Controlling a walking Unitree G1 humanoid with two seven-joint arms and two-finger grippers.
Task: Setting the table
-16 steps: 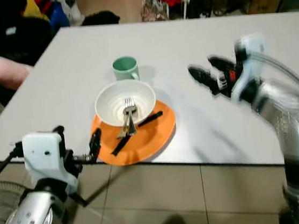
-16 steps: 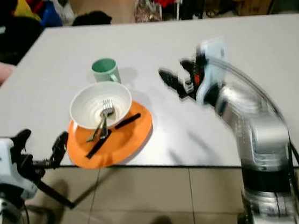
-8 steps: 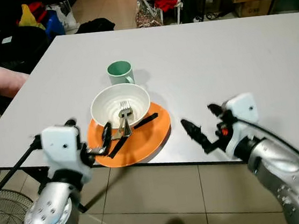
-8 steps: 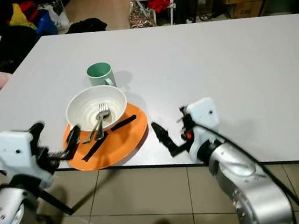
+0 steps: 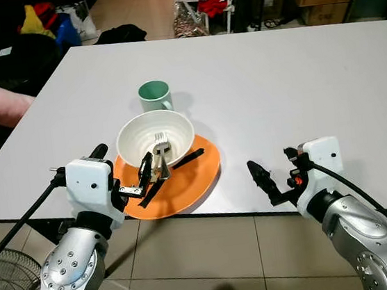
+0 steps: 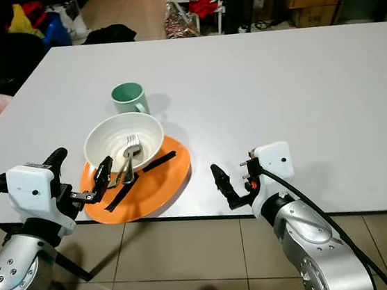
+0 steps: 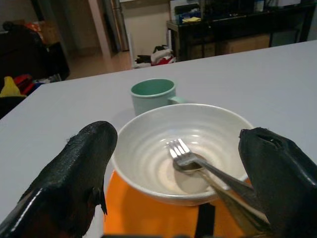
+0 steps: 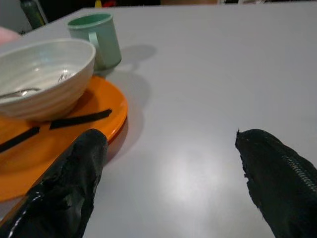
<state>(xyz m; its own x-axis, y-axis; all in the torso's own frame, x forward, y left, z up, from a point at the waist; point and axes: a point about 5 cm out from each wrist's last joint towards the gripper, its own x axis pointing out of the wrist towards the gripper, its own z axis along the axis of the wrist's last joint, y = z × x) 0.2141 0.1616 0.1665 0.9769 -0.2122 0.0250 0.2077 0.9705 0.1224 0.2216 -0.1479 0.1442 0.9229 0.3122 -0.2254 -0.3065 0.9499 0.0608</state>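
The white bowl (image 5: pixel 155 137) sat on the orange plate (image 5: pixel 190 180) near the front edge of the grey table (image 5: pixel 298 77). A fork (image 7: pixel 185 159) and, apparently, a spoon lay in the bowl; black strips of tape rested on the plate. A green mug (image 5: pixel 155 95) stood just behind the bowl. The left gripper (image 5: pixel 141 180) hovered over the plate's near rim, fingers spread, holding nothing. The right gripper (image 5: pixel 264 182) hung at the table edge, right of the plate, spread wide and empty.
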